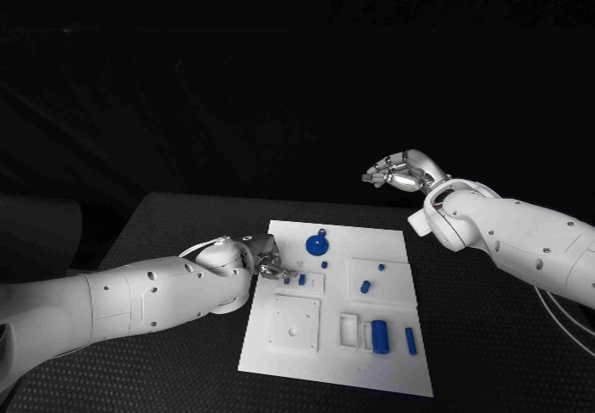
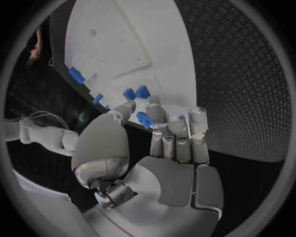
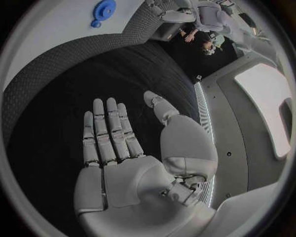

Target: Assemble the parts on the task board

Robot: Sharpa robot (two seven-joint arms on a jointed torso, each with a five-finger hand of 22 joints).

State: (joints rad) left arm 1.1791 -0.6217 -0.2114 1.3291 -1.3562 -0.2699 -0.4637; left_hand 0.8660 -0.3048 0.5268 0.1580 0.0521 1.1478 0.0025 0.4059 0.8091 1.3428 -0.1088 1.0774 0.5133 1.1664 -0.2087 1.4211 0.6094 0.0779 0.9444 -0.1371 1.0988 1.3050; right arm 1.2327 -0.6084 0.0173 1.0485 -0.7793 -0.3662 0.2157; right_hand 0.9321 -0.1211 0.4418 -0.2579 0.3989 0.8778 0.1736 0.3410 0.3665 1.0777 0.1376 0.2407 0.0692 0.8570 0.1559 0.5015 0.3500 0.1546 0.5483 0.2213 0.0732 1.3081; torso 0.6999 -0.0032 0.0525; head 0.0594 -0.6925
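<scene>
The white task board (image 1: pixel 283 353) lies in the middle of the black table. My left hand (image 1: pixel 263 258) is at the board's left edge, and in the left wrist view it (image 2: pixel 154 148) hovers part open over a small blue part (image 2: pixel 144 120). Two more small blue parts (image 2: pixel 136 92) lie just beyond it on the board (image 2: pixel 166 44). A round blue disc with a tab (image 1: pixel 319 245) sits near the board's far edge. My right hand (image 1: pixel 399 170) is raised beyond the table's far right, part open, fingers slightly bent, holding nothing (image 3: pixel 117 148).
A blue cylinder (image 1: pixel 379 335) and a thin blue bar (image 1: pixel 410 341) lie in slots at the board's near right. Small blue pegs (image 1: pixel 366 286) stand mid-board. A raised square plate (image 1: pixel 295 323) occupies the near left. The round disc (image 3: pixel 103 10) also appears in the right wrist view.
</scene>
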